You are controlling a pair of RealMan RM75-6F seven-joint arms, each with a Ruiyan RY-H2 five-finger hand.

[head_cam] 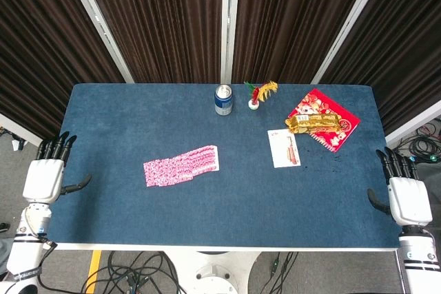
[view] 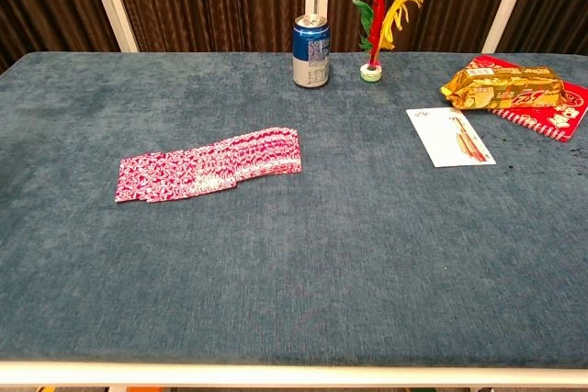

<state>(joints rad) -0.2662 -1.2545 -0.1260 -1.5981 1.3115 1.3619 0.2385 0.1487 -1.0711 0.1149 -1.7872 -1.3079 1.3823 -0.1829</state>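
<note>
1. Nearest the camera: the bench (view: 294,300), blue cloth top, its front edge bare in the chest view.
2. Row of pink cards (view: 209,164), fanned flat, left of centre.
3. Left hand (head_cam: 47,173) off the bench's left edge, fingers straight and apart, holding nothing. The cards are the nearest thing, still well apart from it.
4. Right hand (head_cam: 406,194) off the right edge, fingers likewise spread, holding nothing.
5. White card (view: 450,136) right of centre, flat.
6. Gold snack packet (view: 501,87) lying on a red booklet (view: 559,109), far right.
7. Blue can (view: 310,50) upright at the back; feather shuttlecock (view: 381,20) just beside it.
</note>
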